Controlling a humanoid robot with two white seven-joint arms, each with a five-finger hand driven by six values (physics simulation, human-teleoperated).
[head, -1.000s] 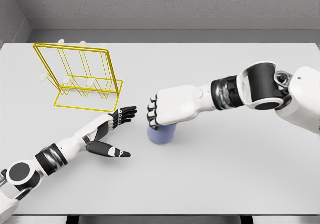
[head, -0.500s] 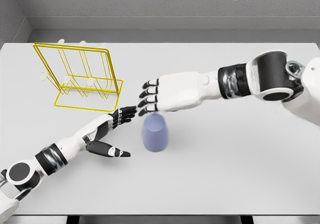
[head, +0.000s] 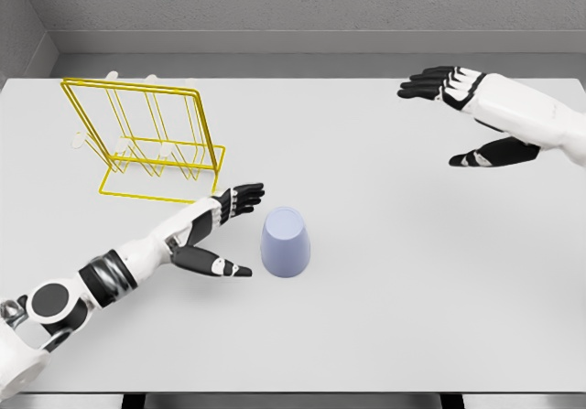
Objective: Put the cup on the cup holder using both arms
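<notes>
Near the middle of the white table, a little to the left, you have the pale blue cup standing upside down, its closed base up and its wider mouth on the tabletop. Nothing grips it. Just to its left you see the left hand, palm turned toward the cup, fingers stretched out and slack, thumb reaching low toward the cup's near side; there is a narrow gap between the hand and the cup wall. The left arm runs from there down to the near left corner. Farther left and toward the back stands the yellow wire cup holder, with pale pegs inside its frame, apart from both hand and cup. At the far right you find the right hand, raised above the table, fingers spread and loose, holding nothing, well apart from the cup.
</notes>
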